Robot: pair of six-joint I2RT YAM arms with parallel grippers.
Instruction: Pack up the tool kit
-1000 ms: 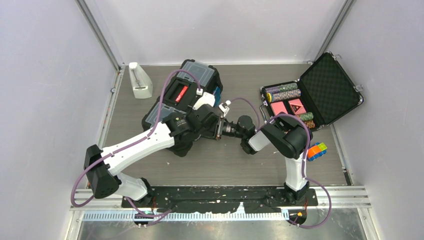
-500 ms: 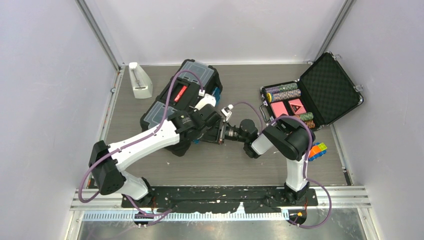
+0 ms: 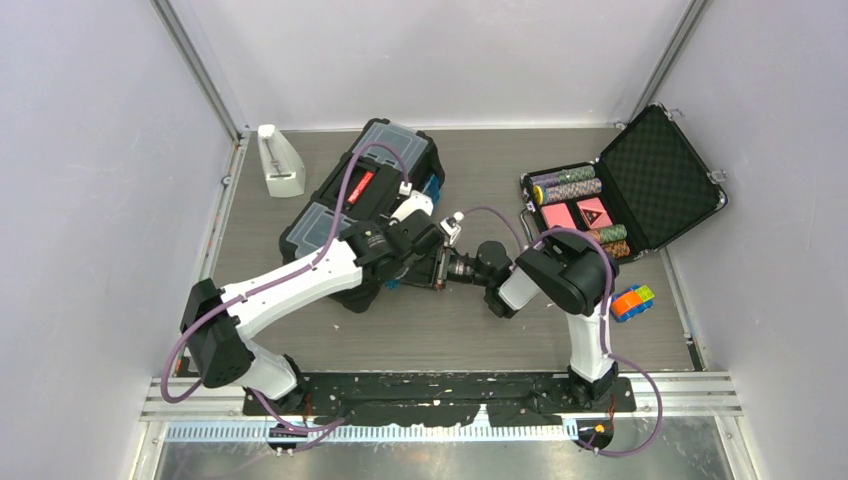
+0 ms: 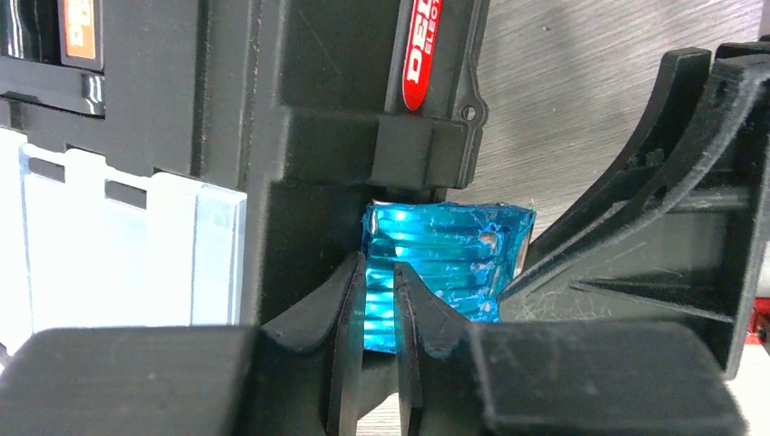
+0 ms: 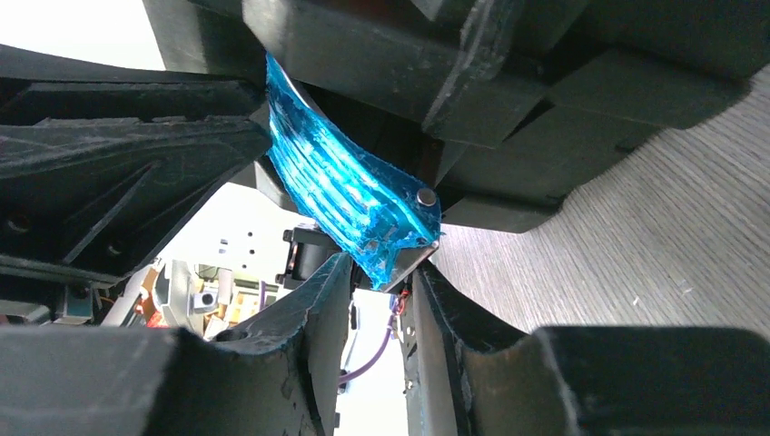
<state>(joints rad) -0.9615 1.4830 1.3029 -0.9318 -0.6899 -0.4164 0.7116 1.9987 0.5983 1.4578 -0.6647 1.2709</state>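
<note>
The black toolbox [image 3: 340, 205] lies closed at the back left, with its clear lid compartments and red-labelled handle [image 3: 362, 187] facing up. No loose tools are in view. My two grippers meet at its near right side. In the left wrist view my left gripper [image 4: 380, 272] is nearly closed, with the edge of a blue latch [image 4: 454, 250] between its fingers. In the right wrist view my right gripper [image 5: 381, 268] pinches the lower tip of the same latch [image 5: 345, 186]. From above, the left gripper [image 3: 437, 268] and the right gripper [image 3: 452, 268] hide this latch.
An open foam-lined case [image 3: 625, 190] with poker chips stands at the back right. A coloured cube [image 3: 632, 300] lies beside the right arm. A white object [image 3: 278, 160] stands at the back left. Walls close in on three sides.
The left arm has shifted a little, with its elbow further right. Both grippers stay together at the toolbox's near right side, and the toolbox has turned slightly.
</note>
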